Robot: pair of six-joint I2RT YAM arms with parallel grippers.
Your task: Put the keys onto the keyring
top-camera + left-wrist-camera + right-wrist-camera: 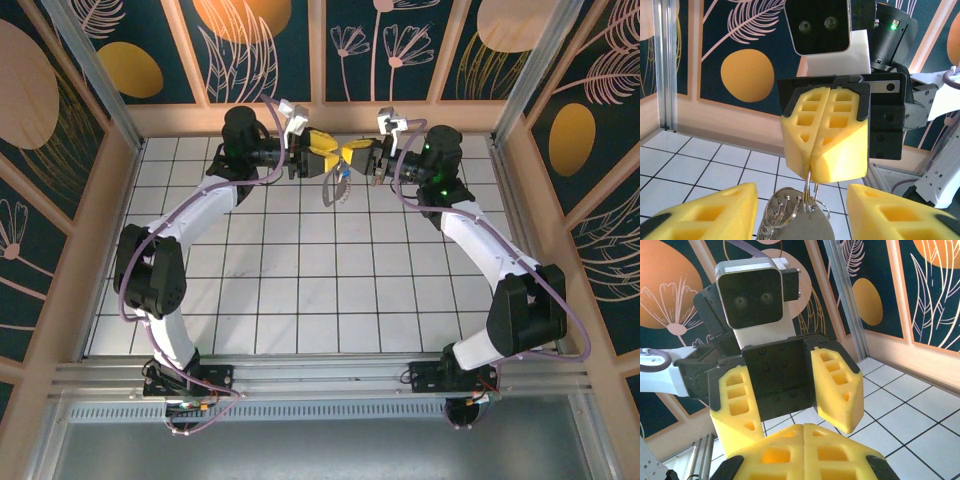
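Both grippers meet nose to nose above the far middle of the table. My right gripper (353,154) (812,167) is shut, its yellow pads pinching a thin silver loop at the top of the keyring (790,220) (336,188). The keyring hangs below as a bundle of wire rings with a grey plate. My left gripper (335,152) (802,205) is open, one yellow finger on each side of the hanging keyring, neither touching it. From the right wrist, the left gripper's fingers (837,385) stand apart beyond my shut right gripper (804,427). A small blue spot by the loop, the keys (343,174), is too small to read.
The white tiled table (300,290) spreads out below the arms. A wooden rim and patterned wall panels (260,40) close the back and sides. Metal posts (90,70) stand at the far corners, and the arm bases sit at the near edge.
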